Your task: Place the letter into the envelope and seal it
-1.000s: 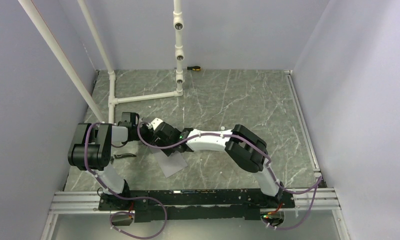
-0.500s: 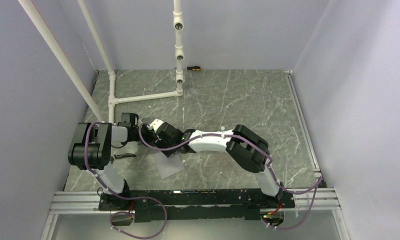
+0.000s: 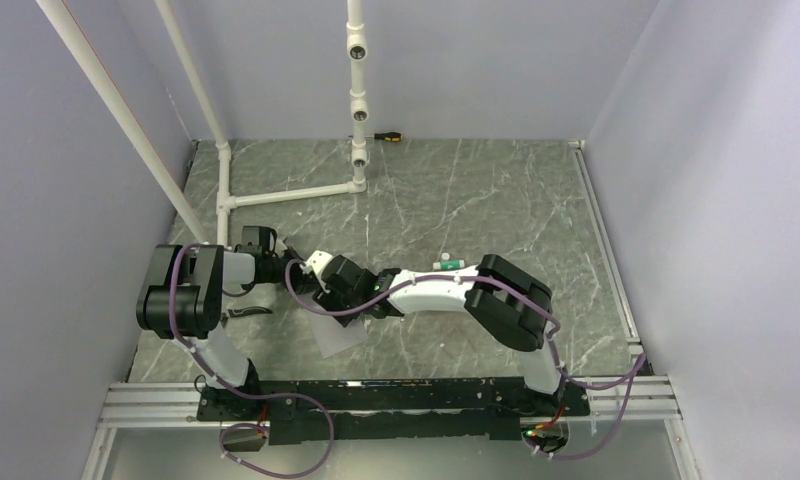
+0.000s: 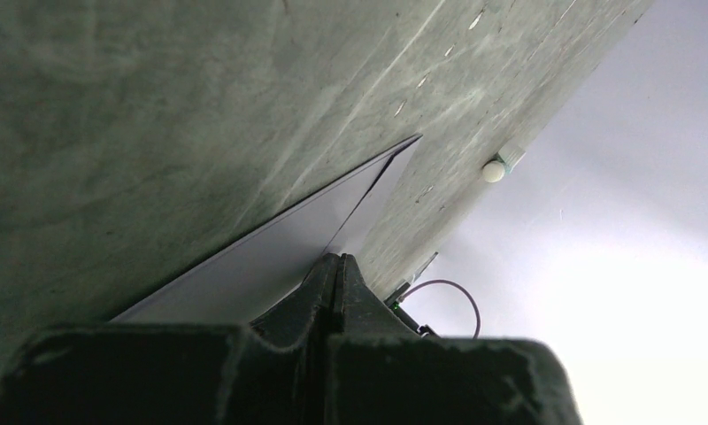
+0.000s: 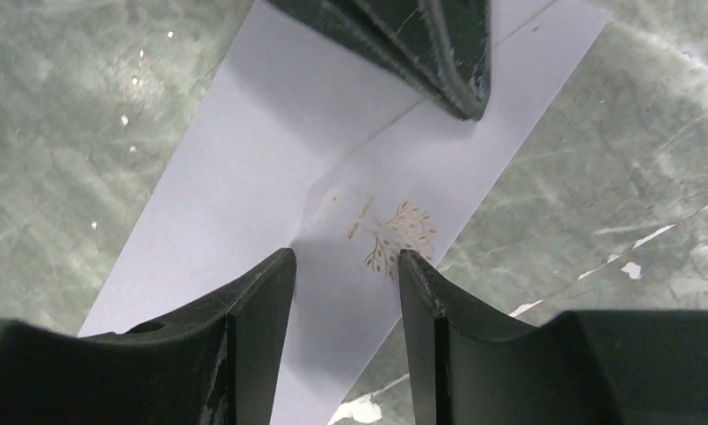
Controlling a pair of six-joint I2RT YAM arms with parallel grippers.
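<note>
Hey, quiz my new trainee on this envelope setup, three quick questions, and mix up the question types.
1. True or false: the right gripper hangs over the envelope with its jaws apart and nothing between them.
2. Where on the table is the envelope?
A) near-left part, close to the arms
B) far right corner
C) middle of the far edge
3. Fill in the blank: the left gripper is ___ (open or shut).

Key: 1 true; 2 A; 3 shut.
</note>
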